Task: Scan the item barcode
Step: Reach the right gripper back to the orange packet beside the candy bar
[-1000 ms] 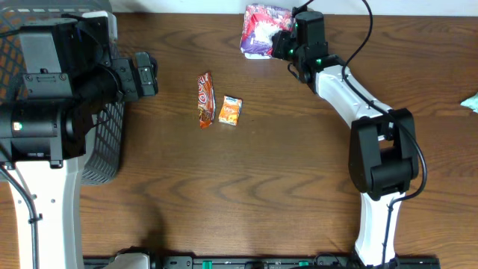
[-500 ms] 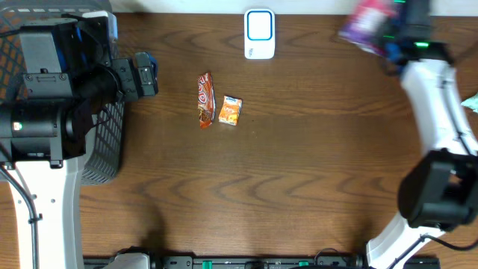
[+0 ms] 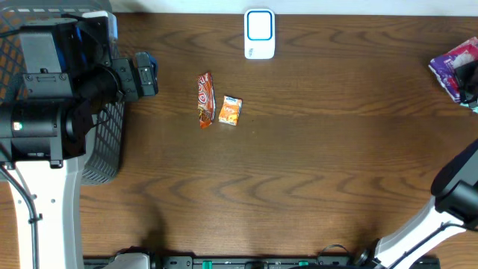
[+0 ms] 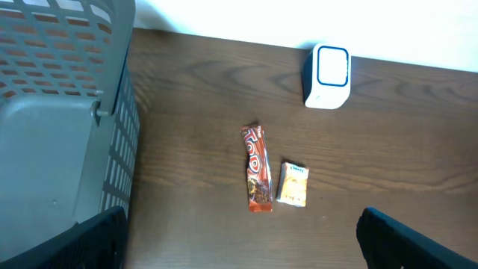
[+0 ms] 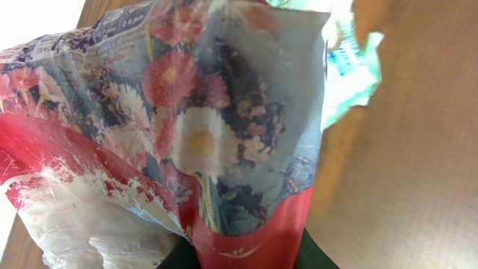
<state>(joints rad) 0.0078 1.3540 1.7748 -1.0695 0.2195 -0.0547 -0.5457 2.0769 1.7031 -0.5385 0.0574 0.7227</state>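
Observation:
My right gripper (image 5: 246, 258) is shut on the lower red edge of a floral packet (image 5: 187, 134), which fills most of the right wrist view. From overhead that packet (image 3: 455, 66) hangs at the table's far right edge, and the gripper behind it is mostly cut off by the frame. The white scanner with a blue window (image 3: 259, 33) stands at the back middle, well apart from the packet. My left gripper (image 3: 149, 75) is open beside the basket, nothing between its fingers (image 4: 75, 239).
A red candy bar (image 3: 205, 99) and a small orange packet (image 3: 231, 110) lie side by side left of centre. A grey mesh basket (image 3: 104, 149) stands at the left edge. A teal wrapper (image 3: 470, 101) lies at the far right edge.
The right arm has swung from over the scanner to the far right edge, carrying the floral packet. The scanner is now uncovered. The left arm has not moved.

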